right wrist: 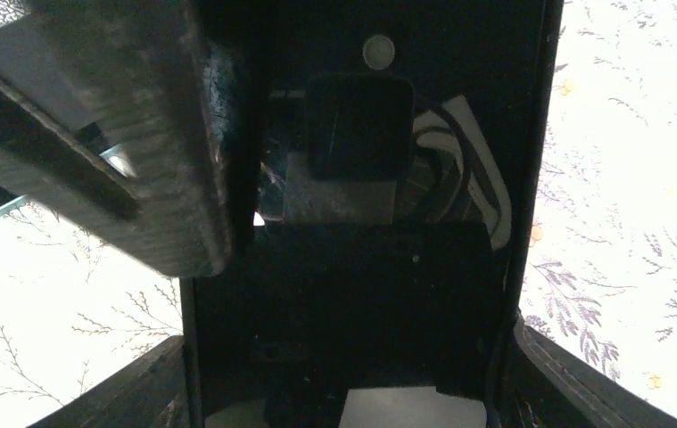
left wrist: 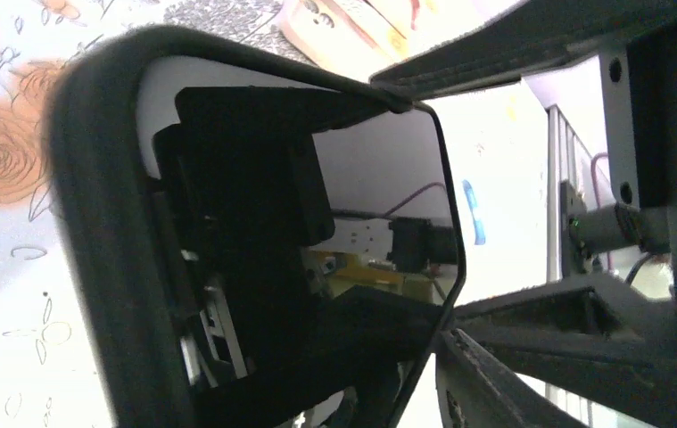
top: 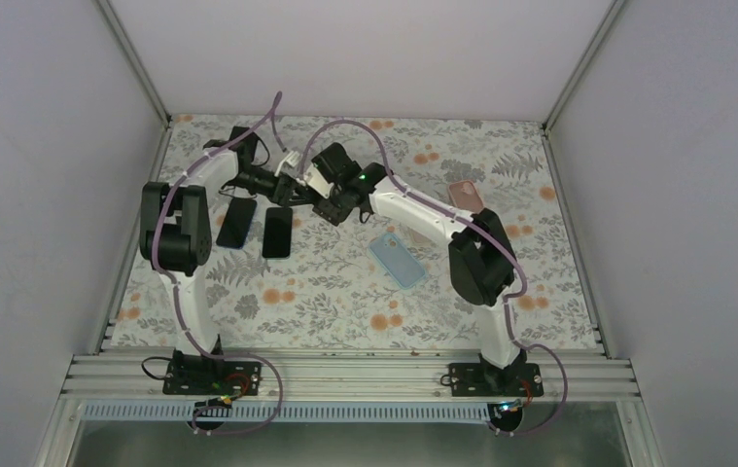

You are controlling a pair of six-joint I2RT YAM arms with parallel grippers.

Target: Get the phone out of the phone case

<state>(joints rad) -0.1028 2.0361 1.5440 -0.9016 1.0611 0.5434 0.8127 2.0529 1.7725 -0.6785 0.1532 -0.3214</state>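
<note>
Two arms meet above the desk [top: 365, 292]: left gripper [top: 292, 187] closing and right gripper [top: 326, 204] clamped on the phone [left wrist: 317, 223] between them. Phone case [left wrist: 94, 232] not off; likely handover step. Next: left gripper grips the phone, right gripper lets go.

One phone [top: 236, 223] lies beside another phone [top: 277, 232], both left of a case [top: 398, 260].
</note>
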